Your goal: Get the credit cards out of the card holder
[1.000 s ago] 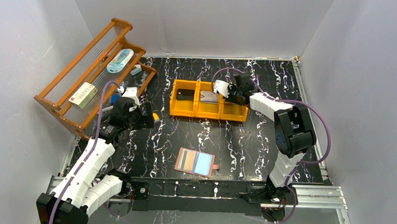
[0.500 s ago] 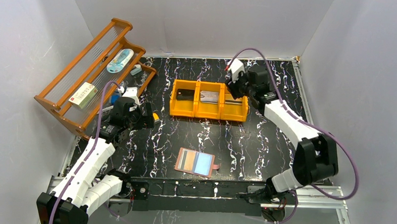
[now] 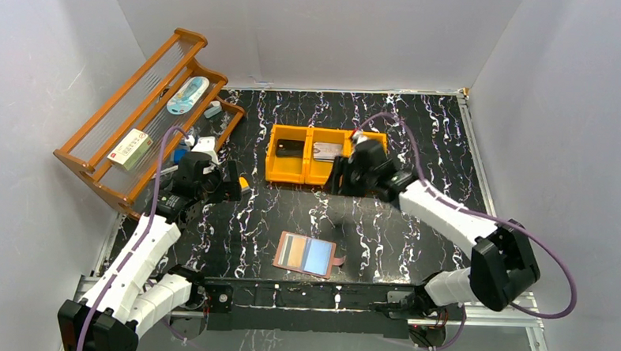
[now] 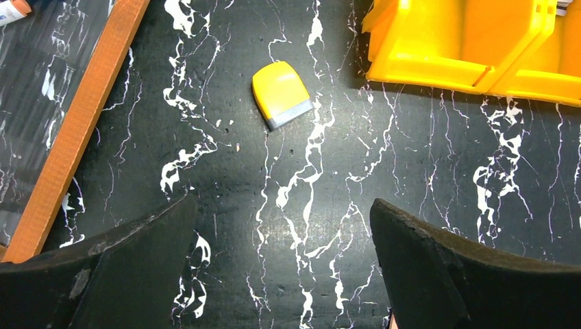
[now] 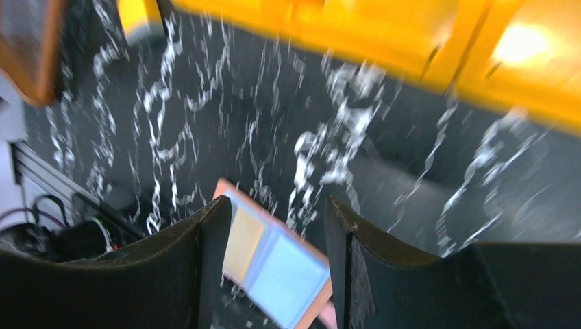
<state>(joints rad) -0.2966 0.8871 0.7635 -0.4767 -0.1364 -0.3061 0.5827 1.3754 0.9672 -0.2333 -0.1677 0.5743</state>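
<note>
1. Lying open and flat on the black marbled table (image 3: pixel 384 226), the card holder (image 3: pixel 308 255) is sitting near the front edge with its pale blue lining facing up and its snap tab pointing right. Brown and tan strips are showing in its left half.
2. A grey stack of credit cards (image 3: pixel 326 151) is resting in the middle compartment of the orange tray (image 3: pixel 284 174), and a dark card (image 3: pixel 290 148) is lying in the left compartment.
3. The right end effector (image 5: pixel 277 205) is hovering just in front of the tray, angled down over the table. Its fingers are standing partly apart with nothing between them, and the wrist camera is framing the card holder through the gap.
4. The right arm is bending at an elbow far out to the right, its forearm slanting up and leftward.
5. The left end effector (image 4: pixel 281 212) is hanging spread wide and empty over bare table, near a small yellow block (image 4: pixel 281 94) and beside the wooden rack (image 3: pixel 136 120).
</note>
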